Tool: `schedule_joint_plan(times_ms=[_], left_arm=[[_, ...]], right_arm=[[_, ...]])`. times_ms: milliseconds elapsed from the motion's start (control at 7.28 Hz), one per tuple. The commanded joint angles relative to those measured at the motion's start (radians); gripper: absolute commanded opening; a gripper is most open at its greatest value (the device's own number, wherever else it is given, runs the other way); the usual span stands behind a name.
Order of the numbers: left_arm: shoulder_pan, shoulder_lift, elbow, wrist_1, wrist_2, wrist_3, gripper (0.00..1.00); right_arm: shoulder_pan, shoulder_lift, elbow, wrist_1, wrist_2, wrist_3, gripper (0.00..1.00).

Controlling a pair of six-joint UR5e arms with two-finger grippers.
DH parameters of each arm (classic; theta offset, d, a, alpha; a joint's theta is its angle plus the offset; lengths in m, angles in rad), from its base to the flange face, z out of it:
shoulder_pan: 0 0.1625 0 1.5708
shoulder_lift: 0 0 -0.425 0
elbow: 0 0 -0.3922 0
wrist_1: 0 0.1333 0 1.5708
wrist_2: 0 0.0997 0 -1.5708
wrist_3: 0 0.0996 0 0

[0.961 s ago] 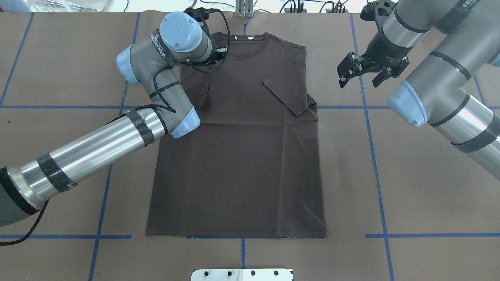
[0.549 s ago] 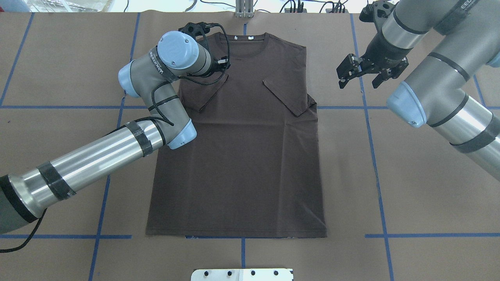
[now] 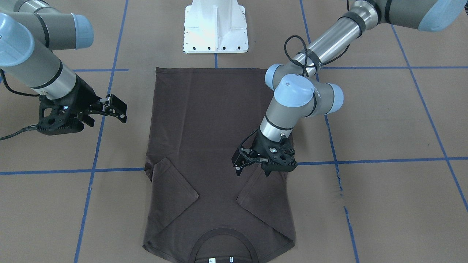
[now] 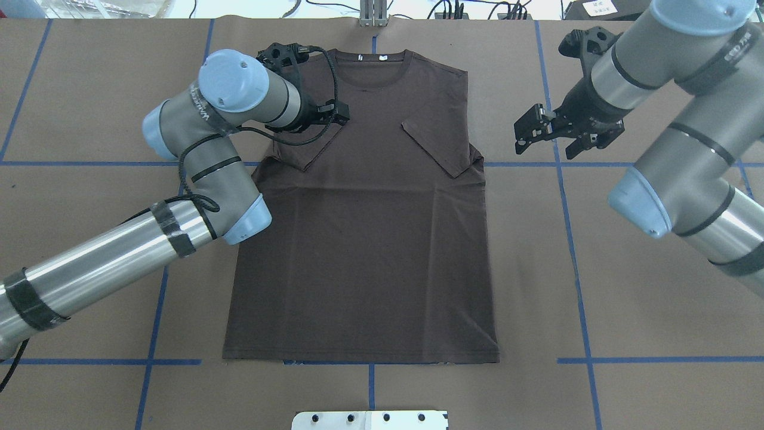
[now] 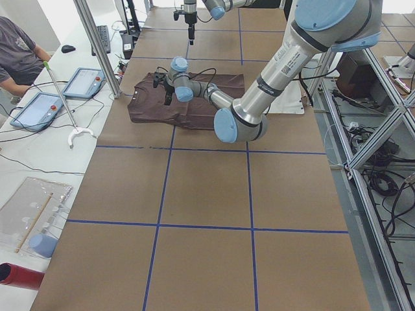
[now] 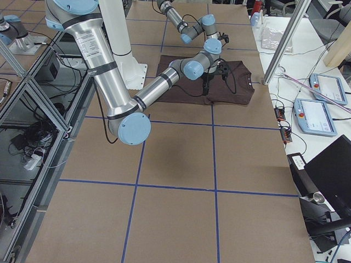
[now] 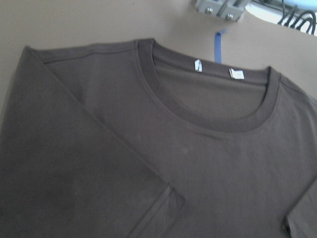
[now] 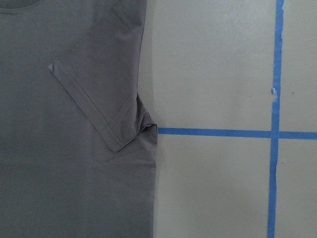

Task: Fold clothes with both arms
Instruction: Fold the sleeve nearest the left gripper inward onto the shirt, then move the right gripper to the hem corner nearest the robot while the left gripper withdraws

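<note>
The dark brown T-shirt (image 4: 370,239) lies flat on the table with its collar (image 4: 382,63) at the far edge. Both sleeves are folded inward onto the chest, the left one (image 4: 310,146) and the right one (image 4: 441,143). My left gripper (image 3: 252,170) is open and empty, hovering just above the folded left sleeve. It also shows in the overhead view (image 4: 327,118). My right gripper (image 4: 546,134) is open and empty, off the shirt beside its right edge, and shows in the front view (image 3: 106,117). The left wrist view shows the collar and white tags (image 7: 198,65).
The white pedestal base (image 3: 215,25) stands just past the shirt's hem. Blue tape lines (image 4: 573,239) grid the brown table cover. A metal bracket (image 4: 373,15) and cables sit at the far edge. An operator (image 5: 19,52) and tablets are beyond that edge.
My left gripper has opened and moved toward the hem, still above the left sleeve, which now lies folded on the chest. My right gripper has shifted a little toward the robot, still open.
</note>
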Motion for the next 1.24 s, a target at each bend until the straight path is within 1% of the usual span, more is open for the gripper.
schedule_joint_plan(times_ms=[0,137,275,412,549,687,1099], left_arm=[[-0.011,0.153,-0.363,0.298,-0.02,0.126,1.0],[-0.011,0.242,-0.468,0.327,-0.026,0.134,1.0],[-0.011,0.285,-0.494,0.327,-0.026,0.136,1.0],[-0.011,0.287,-0.497,0.33,-0.032,0.136,1.0],[-0.011,0.289,-0.499,0.327,-0.059,0.136,1.0],[-0.012,0.29,-0.506,0.327,-0.064,0.136,1.0],[-0.012,0.292,-0.506,0.327,-0.064,0.134,1.0]], right_arm=[[-0.2,-0.176,0.136,0.208,-0.205,0.276,1.0],[-0.282,-0.209,0.169,0.211,-0.262,0.343,1.0],[-0.405,-0.214,0.196,0.213,-0.396,0.475,1.0],[-0.563,-0.221,0.2,0.213,-0.56,0.56,1.0],[-0.686,-0.221,0.198,0.21,-0.677,0.64,1.0],[-0.725,-0.221,0.195,0.199,-0.7,0.656,1.0],[-0.736,-0.257,0.146,0.191,-0.699,0.658,1.0]])
